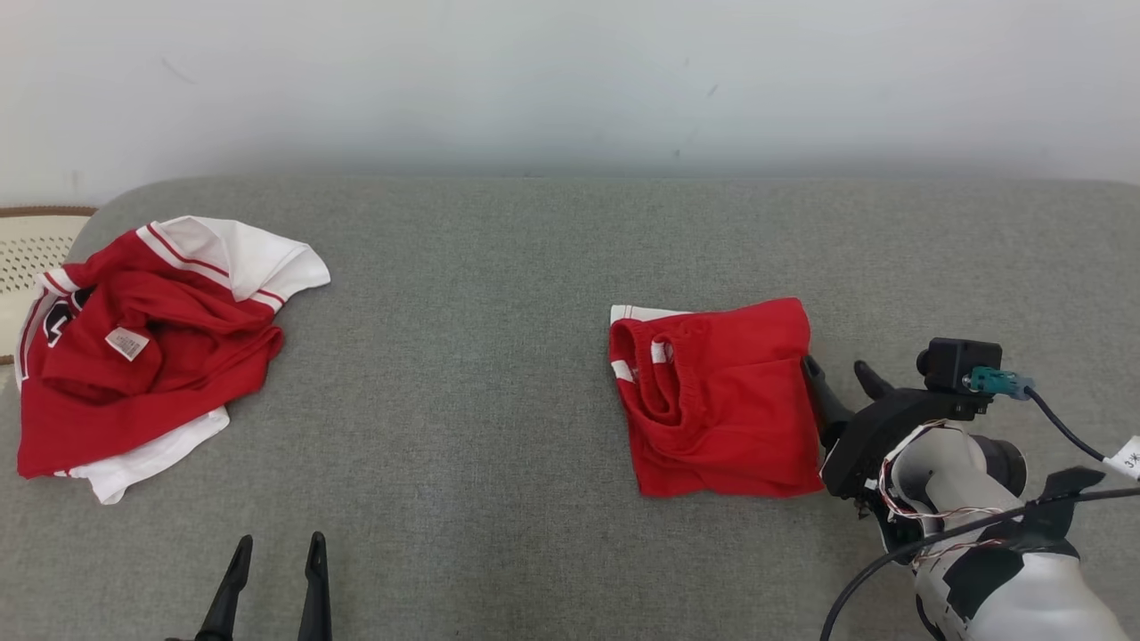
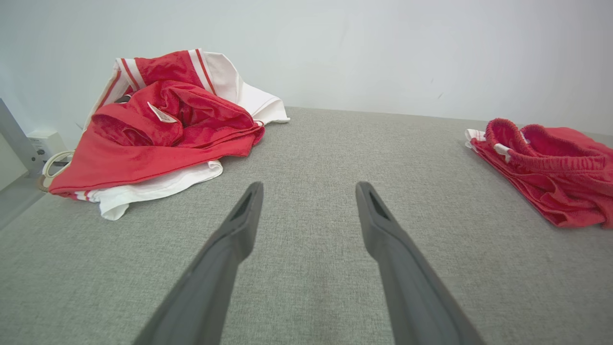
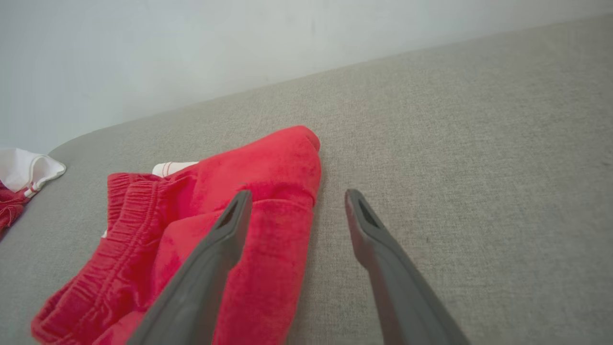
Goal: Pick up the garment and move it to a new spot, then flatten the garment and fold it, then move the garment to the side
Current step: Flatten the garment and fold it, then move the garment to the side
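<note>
From the head camera, you have a pale woven basket [image 1: 27, 258] at the far left edge, just off the grey desk [image 1: 490, 356]; you cannot make out what is in it. The crumpled red-and-white jersey [image 1: 142, 356] lies beside it. The folded red shorts [image 1: 721, 409] lie right of centre, with your right pincer [image 1: 834, 365] spread at their right edge. Your left pincer [image 1: 280, 539] sits low, well apart from both garments.

Left wrist: fingers apart over bare desk, jersey ahead-left, shorts far right.

Right wrist: one finger over the shorts, the other over the desk.
</note>
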{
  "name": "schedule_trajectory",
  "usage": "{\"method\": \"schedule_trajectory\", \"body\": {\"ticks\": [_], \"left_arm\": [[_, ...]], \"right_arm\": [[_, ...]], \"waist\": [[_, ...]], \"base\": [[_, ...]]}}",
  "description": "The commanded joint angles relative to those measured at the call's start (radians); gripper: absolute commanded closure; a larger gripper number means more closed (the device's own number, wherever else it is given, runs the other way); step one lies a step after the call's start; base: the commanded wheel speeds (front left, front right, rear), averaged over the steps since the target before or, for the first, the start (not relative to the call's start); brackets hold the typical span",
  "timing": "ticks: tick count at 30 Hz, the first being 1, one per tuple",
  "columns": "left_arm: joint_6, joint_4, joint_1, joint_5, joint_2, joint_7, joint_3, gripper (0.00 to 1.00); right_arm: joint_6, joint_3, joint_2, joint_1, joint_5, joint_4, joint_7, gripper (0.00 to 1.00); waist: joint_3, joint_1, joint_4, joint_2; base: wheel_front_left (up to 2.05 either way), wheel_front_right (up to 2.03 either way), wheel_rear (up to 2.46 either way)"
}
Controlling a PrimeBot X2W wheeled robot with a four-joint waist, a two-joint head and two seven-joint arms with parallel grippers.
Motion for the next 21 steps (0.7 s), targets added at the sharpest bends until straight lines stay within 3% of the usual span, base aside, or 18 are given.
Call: {"method": "schedule_trajectory", "body": {"ticks": [1, 15, 16, 17, 18, 21], "left_arm": [[-0.002, -0.003, -0.002, 0.003, 0.000, -0.003, 0.002, 0.00], [-0.007, 0.001, -0.034, -0.005, -0.001, -0.003, 0.007, 0.00], [-0.007, 0.000, -0.035, -0.005, -0.001, -0.003, 0.008, 0.00], [-0.007, 0.001, -0.036, -0.005, -0.001, -0.003, 0.009, 0.00], [-0.007, 0.003, -0.038, -0.006, -0.001, -0.003, 0.010, 0.00], [-0.008, 0.008, -0.041, -0.005, -0.001, -0.003, 0.013, 0.00]], "right_arm": [[0.000, 0.001, 0.003, -0.005, 0.009, 0.009, 0.008, 0.00], [0.000, 0.026, 0.062, -0.038, 0.062, 0.114, 0.119, 0.00], [0.000, 0.030, 0.066, -0.038, 0.068, 0.113, 0.124, 0.19], [0.000, 0.033, 0.068, -0.040, 0.071, 0.108, 0.126, 0.55], [0.000, 0.038, 0.069, -0.041, 0.076, 0.103, 0.124, 1.00], [0.000, 0.051, 0.057, -0.053, 0.083, 0.087, 0.098, 1.00]], "waist": [[0.008, 0.0000, 0.007, 0.0000], [0.068, 0.0000, 0.031, 0.0000], [0.069, 0.0000, 0.031, 0.0000], [0.070, 0.0000, 0.030, 0.0000], [0.071, 0.0000, 0.028, 0.0000], [0.071, 0.0000, 0.022, 0.0000]], "base": [[0.00, 0.00, 0.00], [0.00, 0.00, 0.00], [0.00, 0.00, 0.00], [0.00, 0.00, 0.00], [0.00, 0.00, 0.00], [0.00, 0.00, 0.00]]}}
